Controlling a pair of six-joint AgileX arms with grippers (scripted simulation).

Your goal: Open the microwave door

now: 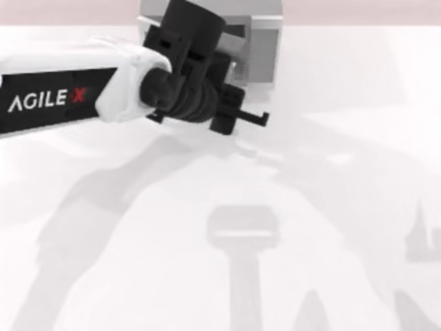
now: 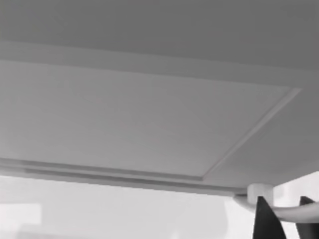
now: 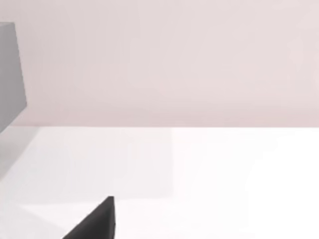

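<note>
A: In the top view, your left gripper (image 1: 241, 117) is right at the front of the microwave (image 1: 262, 41), because the handle is there.

B: And from the left wrist?

A: The microwave door (image 2: 139, 124) stands just behind the fingertips (image 2: 264, 219), which straddle the pale handle (image 2: 294, 211); clamped or not, I cannot tell. The right wrist view shows one dark fingertip only, over the table (image 3: 224, 174).

Left arm (image 1: 62, 93) showing white shell with black panel and white AGILEX lettering, the X in red; its wrist and left gripper (image 1: 241, 117) showing matte black. Microwave (image 1: 258, 48) at 12 o'clock showing silver-grey. Microwave door (image 2: 124, 119) showing mid grey, window panel slightly lighter with a pale edge line; handle (image 2: 261, 191) showing off-white. Table (image 1: 207, 276) showing white with soft grey shadows. Back wall (image 3: 174, 59) showing pale pink.
</note>
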